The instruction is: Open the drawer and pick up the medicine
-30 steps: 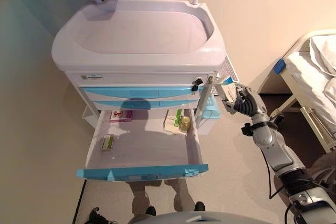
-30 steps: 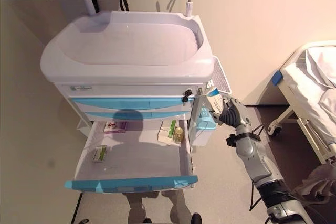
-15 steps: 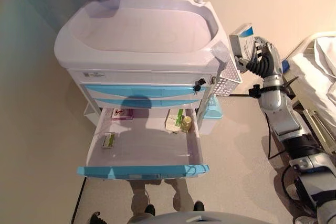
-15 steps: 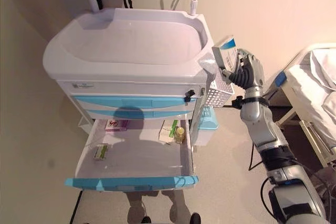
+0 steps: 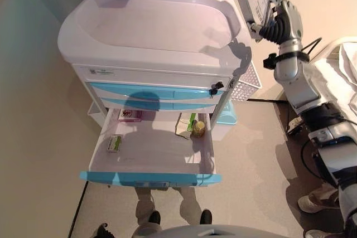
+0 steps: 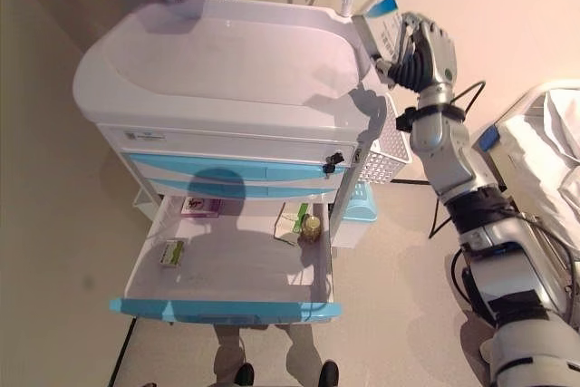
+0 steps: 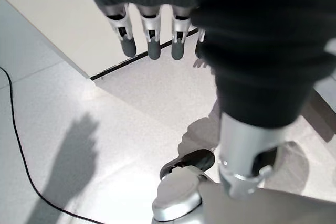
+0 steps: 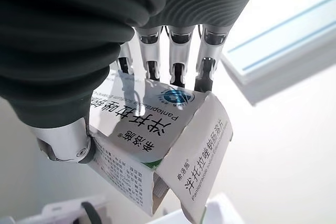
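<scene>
My right hand [image 5: 281, 19] is shut on a white and blue medicine box [image 5: 252, 0] and holds it up by the far right corner of the white cart top [image 5: 111, 43]; the box shows close in the right wrist view [image 8: 157, 129]. The cart's bottom blue-fronted drawer [image 5: 150, 178] stands pulled open. In it lie a small green box [image 5: 115, 142], a pink box [image 5: 129, 115], a white and green box [image 5: 186, 124] and a small yellow bottle [image 5: 198, 129]. My left hand [image 7: 152, 35] hangs open over the floor, shown in the left wrist view and, by its fingertips, at the bottom edge of the left eye view.
A white wire basket [image 5: 248, 85] hangs on the cart's right side, with a light blue bin [image 5: 226, 116] below it. A bed with white sheets [image 5: 348, 59] stands at the right. A person's shoes [image 5: 312, 202] show at the lower right.
My right hand has lifted the medicine box from beside the wire basket up to the level of the cart top's far right corner. The camera has shifted a little.
</scene>
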Tool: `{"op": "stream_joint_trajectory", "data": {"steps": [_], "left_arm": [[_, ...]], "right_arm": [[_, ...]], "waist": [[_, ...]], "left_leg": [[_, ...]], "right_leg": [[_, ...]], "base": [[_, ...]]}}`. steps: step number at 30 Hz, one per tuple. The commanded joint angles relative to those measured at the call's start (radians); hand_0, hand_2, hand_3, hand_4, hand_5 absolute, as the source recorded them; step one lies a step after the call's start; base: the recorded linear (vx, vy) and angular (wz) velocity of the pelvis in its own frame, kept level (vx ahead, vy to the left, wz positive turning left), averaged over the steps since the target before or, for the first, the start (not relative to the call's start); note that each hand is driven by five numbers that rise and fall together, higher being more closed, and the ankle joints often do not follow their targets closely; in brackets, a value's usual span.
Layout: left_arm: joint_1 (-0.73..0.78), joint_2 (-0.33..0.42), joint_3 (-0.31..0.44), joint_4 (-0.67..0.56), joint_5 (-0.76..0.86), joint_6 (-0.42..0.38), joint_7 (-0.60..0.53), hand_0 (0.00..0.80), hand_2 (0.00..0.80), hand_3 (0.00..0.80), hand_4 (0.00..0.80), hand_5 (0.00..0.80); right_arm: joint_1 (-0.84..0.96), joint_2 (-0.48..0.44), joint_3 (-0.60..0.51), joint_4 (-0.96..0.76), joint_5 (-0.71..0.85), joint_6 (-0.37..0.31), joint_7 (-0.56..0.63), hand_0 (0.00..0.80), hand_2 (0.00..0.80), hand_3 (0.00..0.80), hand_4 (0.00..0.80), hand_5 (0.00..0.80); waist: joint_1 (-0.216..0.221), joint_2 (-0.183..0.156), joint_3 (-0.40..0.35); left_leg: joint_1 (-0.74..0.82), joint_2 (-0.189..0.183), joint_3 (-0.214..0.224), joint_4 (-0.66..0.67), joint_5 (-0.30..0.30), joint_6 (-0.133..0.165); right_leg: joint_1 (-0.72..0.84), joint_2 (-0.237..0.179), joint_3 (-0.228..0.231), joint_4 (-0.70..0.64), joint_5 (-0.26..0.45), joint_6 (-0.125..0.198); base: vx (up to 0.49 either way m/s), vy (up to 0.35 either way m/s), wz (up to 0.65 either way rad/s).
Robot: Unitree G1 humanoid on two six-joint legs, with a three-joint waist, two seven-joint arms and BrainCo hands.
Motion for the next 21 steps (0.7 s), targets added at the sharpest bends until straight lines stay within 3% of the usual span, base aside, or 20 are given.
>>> {"op": "stream_joint_trajectory", "data": {"steps": [1, 5, 11, 21], "left_arm": [[-0.056, 0.067, -0.030, 0.059, 0.005, 0.002, 0.024, 0.000, 0.000, 0.000, 0.000, 0.000], [-0.065, 0.081, -0.061, 0.062, -0.003, -0.009, 0.027, 0.000, 0.000, 0.000, 0.000, 0.000], [-0.079, 0.094, -0.088, 0.076, -0.013, -0.012, 0.036, 0.000, 0.000, 0.000, 0.000, 0.000], [-0.093, 0.116, -0.099, 0.083, -0.022, -0.013, 0.044, 0.000, 0.000, 0.000, 0.000, 0.000]], "right_arm": [[-0.159, -0.042, 0.066, 0.074, -0.001, -0.009, -0.002, 0.800, 0.800, 0.800, 0.800, 0.800], [-0.320, 0.000, 0.187, 0.263, -0.003, -0.002, 0.017, 0.800, 0.800, 0.800, 0.800, 0.800], [-0.448, 0.068, 0.285, 0.441, -0.011, 0.006, 0.032, 0.800, 0.800, 0.800, 0.800, 0.800], [-0.519, 0.156, 0.354, 0.542, -0.006, -0.007, 0.069, 0.800, 0.800, 0.800, 0.800, 0.800]], "waist": [[0.040, -0.044, -0.006], [0.051, -0.061, -0.002], [0.066, -0.082, 0.001], [0.094, -0.108, 0.009]], "left_leg": [[-0.066, -0.044, -0.038, 0.011, 0.013, 0.028], [-0.079, -0.044, -0.047, 0.014, 0.018, 0.027], [-0.093, -0.045, -0.062, 0.016, 0.023, 0.023], [-0.111, -0.049, -0.083, 0.018, 0.030, 0.022]], "right_leg": [[0.016, 0.000, -0.021, 0.045, -0.028, 0.065], [0.008, 0.002, -0.023, 0.044, -0.025, 0.064], [0.001, 0.003, -0.034, 0.042, -0.020, 0.064], [-0.009, 0.005, -0.050, 0.041, -0.016, 0.064]], "base": [[0.000, 0.000, 0.00], [-0.001, -0.008, 0.07], [0.000, -0.006, 0.11], [-0.002, -0.005, 0.08]]}}
